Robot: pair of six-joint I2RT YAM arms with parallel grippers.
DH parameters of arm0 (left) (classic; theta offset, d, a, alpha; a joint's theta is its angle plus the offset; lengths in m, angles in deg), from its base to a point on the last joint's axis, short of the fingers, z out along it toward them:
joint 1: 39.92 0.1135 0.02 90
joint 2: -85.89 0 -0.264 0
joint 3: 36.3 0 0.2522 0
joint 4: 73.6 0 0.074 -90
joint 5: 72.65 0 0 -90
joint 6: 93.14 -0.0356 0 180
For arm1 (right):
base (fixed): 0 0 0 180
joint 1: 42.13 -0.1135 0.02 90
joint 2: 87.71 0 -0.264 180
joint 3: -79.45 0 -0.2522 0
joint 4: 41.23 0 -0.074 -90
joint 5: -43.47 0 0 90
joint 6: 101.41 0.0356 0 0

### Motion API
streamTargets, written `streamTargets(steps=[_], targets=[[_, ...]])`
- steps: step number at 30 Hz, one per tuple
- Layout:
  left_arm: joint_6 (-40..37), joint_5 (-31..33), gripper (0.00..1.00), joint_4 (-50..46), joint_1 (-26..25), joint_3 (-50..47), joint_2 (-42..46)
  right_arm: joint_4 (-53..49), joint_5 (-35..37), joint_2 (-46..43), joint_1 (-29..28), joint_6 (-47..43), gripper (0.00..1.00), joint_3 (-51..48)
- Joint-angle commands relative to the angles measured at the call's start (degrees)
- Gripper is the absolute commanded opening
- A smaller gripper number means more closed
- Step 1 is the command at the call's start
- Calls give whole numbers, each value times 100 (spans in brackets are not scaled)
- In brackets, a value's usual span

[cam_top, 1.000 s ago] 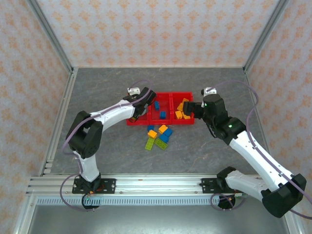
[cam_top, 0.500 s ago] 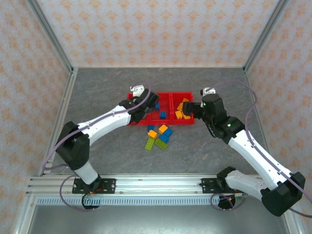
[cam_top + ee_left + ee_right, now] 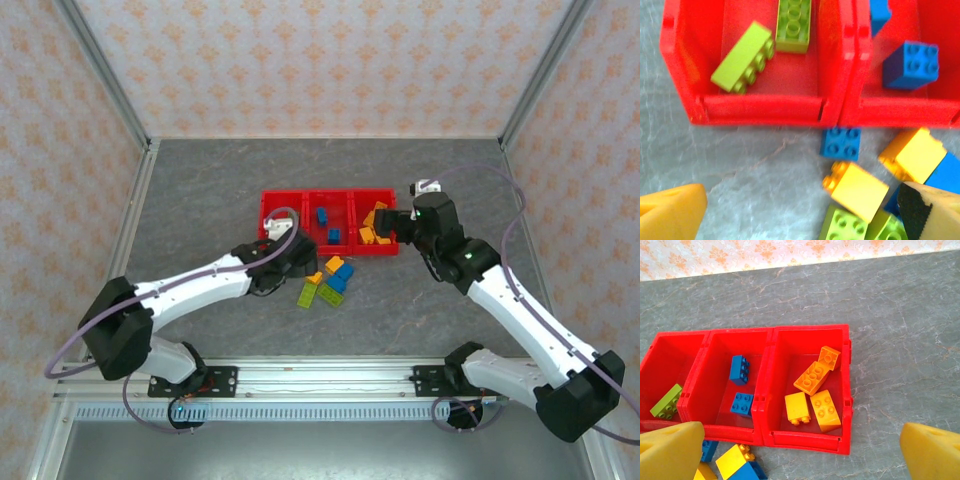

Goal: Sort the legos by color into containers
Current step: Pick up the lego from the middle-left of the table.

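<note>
Several small studded plastic bricks (image 3: 325,280) are lying loose beside the red plastic three-bin tray (image 3: 810,330); left gripper (image 3: 800,212) and right gripper (image 3: 800,450) are gaping empty. Picking next: the left is probably needing to descend onto one.

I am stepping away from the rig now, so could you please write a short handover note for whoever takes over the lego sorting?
Left hand: open, empty, by the loose bricks on the table in front of the red bins.
Right hand: open, empty, high over the right edge of the right bin.
Bins: the left one holds two lime green bricks, the middle one two blue bricks, the right one four orange-yellow bricks.
Done: eight bricks sorted, no colours mixed.
Left: about seven loose bricks, all three colours, to pick and drop by colour.
</note>
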Motion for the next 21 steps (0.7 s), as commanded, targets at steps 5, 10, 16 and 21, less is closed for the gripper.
streamTargets(steps=[5,10,16,21], targets=[[46,-866,98,557,-188,-833,319,105,-114,161,-30,43,100,157],[-315,-1168,94,807,-358,-807,-181,96,-150,209,-30,70,100,203],[-727,-1133,85,480,-388,-432,-982,32,-133,224,-30,77,100,241],[-941,-1000,76,203,-393,-93,-1484,26,-106,204,-30,73,100,232]])
